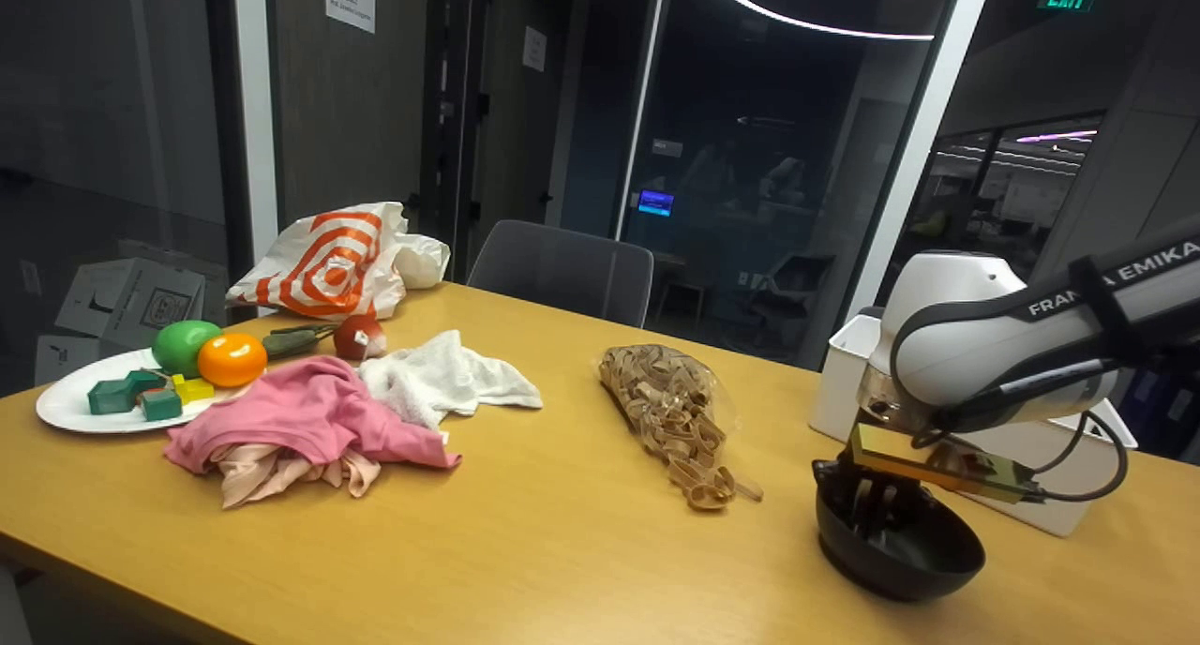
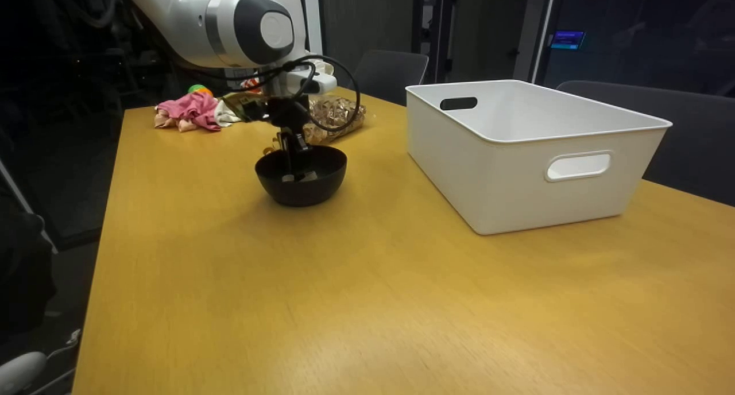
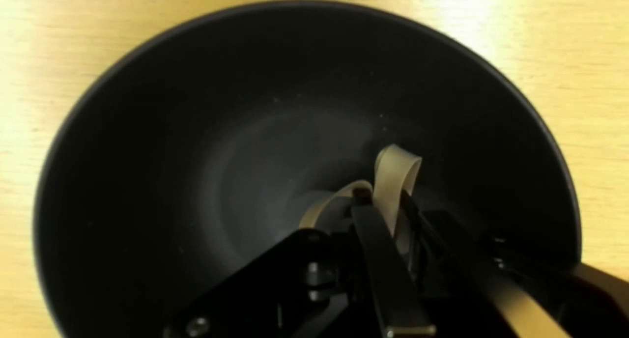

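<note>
Claw (image 3: 385,199) looks to be closing on band (image 3: 391,180) right of centre in bowl (image 3: 147,146), wrist view; grip not made yet, band not out yet

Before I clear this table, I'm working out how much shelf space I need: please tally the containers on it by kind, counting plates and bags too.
Bowls: 1 (black bowl)
Plates: 1 (white plate)
Bins: 1 (white bin)
Bags: 2 (shopping bag, clear bag of tan bands)
Total: 5
</note>
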Robot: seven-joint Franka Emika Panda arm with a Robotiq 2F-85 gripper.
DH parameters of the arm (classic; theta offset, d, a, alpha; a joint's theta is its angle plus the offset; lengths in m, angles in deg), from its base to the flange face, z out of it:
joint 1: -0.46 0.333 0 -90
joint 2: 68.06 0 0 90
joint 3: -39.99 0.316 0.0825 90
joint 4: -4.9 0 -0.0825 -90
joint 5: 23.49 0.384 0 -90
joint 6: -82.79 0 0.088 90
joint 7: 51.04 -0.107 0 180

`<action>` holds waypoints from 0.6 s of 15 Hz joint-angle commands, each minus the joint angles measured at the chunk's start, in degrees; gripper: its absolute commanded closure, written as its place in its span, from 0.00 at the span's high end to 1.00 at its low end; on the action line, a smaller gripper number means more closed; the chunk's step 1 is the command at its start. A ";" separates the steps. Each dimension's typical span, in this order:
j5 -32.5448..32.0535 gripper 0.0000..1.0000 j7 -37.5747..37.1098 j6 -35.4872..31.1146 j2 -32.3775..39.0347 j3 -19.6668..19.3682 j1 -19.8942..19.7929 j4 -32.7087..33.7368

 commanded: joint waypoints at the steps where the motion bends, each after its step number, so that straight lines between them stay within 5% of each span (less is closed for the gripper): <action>1: -0.76 0.18 0.65 -0.59 -2.43 -0.27 0.18 -1.41; 9: 0.13 0.13 2.28 5.96 -9.26 0.43 -0.59 -0.94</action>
